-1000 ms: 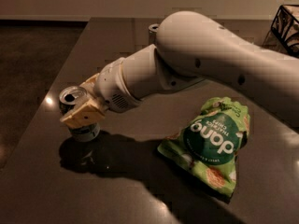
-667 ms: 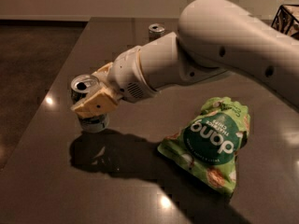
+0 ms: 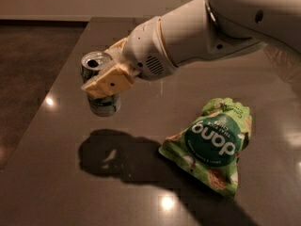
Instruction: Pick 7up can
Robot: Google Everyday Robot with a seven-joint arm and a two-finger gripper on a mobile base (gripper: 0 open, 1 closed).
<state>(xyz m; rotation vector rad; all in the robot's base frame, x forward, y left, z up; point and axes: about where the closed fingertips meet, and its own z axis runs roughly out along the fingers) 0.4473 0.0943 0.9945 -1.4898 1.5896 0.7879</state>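
The 7up can (image 3: 98,68) is a short silver-topped can with a white and green label, upright at the left of the camera view. My gripper (image 3: 104,81) is shut on it, its tan fingers (image 3: 110,83) clamped across the can's side. The can hangs in the air above the dark table (image 3: 56,173); its shadow lies on the tabletop below and to the right. The white arm reaches in from the upper right.
A green chip bag (image 3: 211,144) lies flat on the table to the right of the can's shadow. The table's left edge runs close by the can, with dark floor (image 3: 28,60) beyond it.
The gripper has lifted the can off the table, up and slightly right. The arm has risen with it, and the shadow has drawn away from the can.
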